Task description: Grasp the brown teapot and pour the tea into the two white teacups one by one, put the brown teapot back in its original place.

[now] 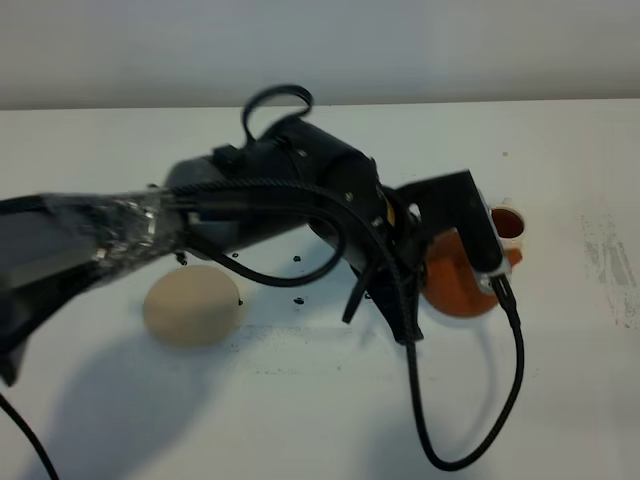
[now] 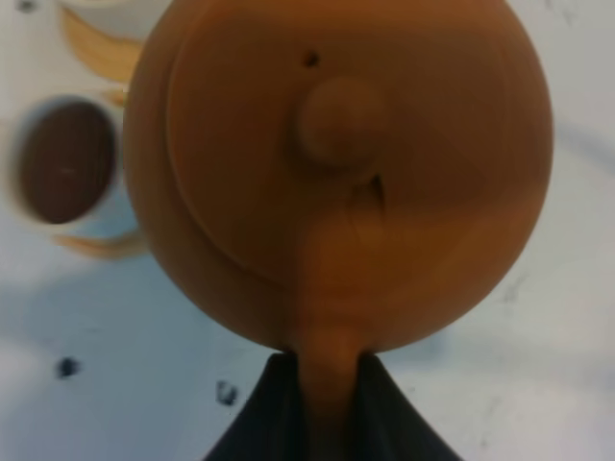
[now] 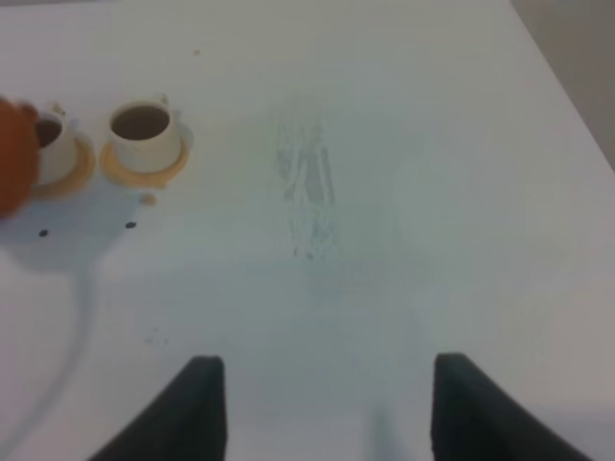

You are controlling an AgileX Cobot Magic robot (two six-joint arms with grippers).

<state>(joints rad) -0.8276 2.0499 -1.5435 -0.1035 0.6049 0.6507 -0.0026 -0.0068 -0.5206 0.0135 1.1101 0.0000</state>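
Teapot [image 2: 336, 173] held aloft by handle in clamped left claw [image 2: 327, 403], beside cups [image 3: 142, 133]; both hold tea. Right claw [image 3: 322, 403] apart, idle. Pouring looks done; next: carry teapot to coaster [image 1: 192, 305].

Teapot [image 1: 462, 285] right of centre on worktop [image 1: 300, 420], held in left hand [image 2: 322, 399]. Two teacups [image 3: 142, 130] on saucers [image 3: 144, 165] just behind it. Coaster [image 1: 192, 306] well left.

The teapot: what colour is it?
Reddish-brown; the teapot shows best in the left wrist view.
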